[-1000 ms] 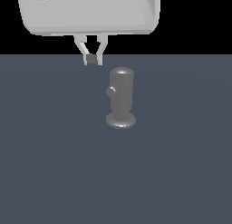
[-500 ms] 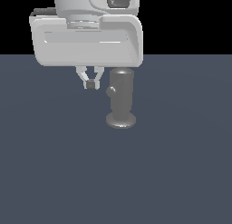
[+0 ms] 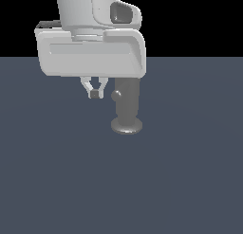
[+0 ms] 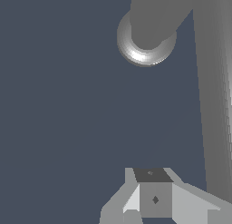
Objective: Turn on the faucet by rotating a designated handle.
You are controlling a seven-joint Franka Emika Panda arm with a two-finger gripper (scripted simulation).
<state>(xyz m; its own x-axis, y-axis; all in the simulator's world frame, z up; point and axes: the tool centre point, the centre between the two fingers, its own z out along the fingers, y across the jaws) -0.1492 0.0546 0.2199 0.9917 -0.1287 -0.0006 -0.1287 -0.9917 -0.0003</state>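
The gripper (image 3: 96,93) hangs under the wide white hand of the arm (image 3: 90,50), above the dark grey floor (image 3: 57,181). Its two fingers (image 3: 88,88) come together at the tips, so no gap shows between them, and a small dark block sits just at that point. In the wrist view the gripper (image 4: 154,198) looks the same: the two pale fingers (image 4: 131,202) meet around a small grey square pad, and nothing from the scene is between them. It looks closed and empty.

The faucet (image 3: 127,105) stands just beside the gripper, on the exterior view's right. It is a grey upright cylinder on a wider round disc base, which rests on the floor. The upper part of the cylinder is hidden behind the white hand. A small rounded knob shows on the cylinder's side that faces the gripper; the gripper tips are near this knob but apart from it.

In the wrist view the faucet (image 4: 147,32) is seen from above, with its shiny round base around the cylinder. The handle (image 4: 213,105), a long grey rod, runs along one edge of this picture, near the gripper. I cannot tell if it touches the gripper.

There are no containers.
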